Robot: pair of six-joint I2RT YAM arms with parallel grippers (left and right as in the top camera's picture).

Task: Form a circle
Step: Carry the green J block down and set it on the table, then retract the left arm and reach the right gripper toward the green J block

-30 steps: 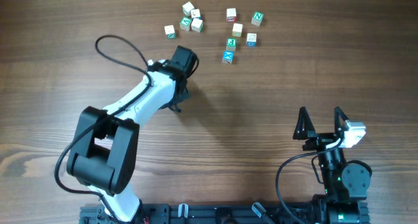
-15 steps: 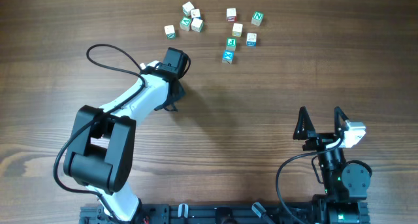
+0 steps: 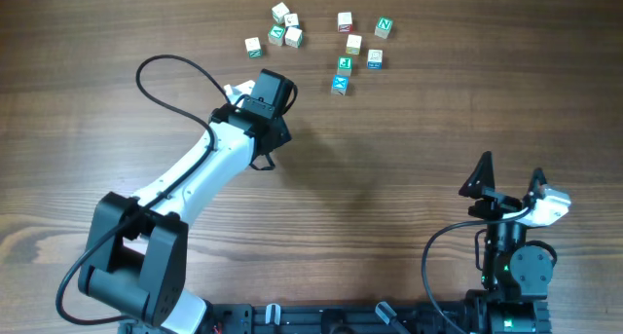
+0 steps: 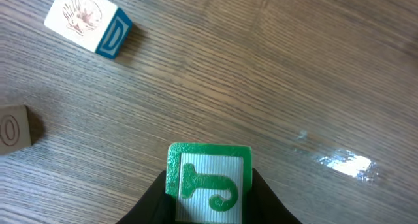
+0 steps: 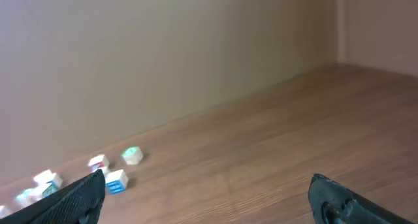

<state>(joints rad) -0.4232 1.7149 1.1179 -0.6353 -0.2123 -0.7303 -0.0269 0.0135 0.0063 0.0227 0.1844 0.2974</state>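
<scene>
No circle is formed yet: the left end effector [image 4: 209,201] is clamped on a green letter cube [image 4: 209,175], most other cubes [image 3: 353,44] lie scattered on the far side of the table [image 3: 409,129], and the right end effector [image 3: 510,168] waits with its jaws apart.

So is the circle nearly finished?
Not yet. Nothing looks done: the small pale wooden letter cubes lie in two loose bunches, no ring. In hand: the left jaws grip one green-faced wooden cube. Left: placing it and curving all the others round. The right jaws stand open.

perhaps a lab: tabletop robot arms [image 3: 195,170]
</scene>
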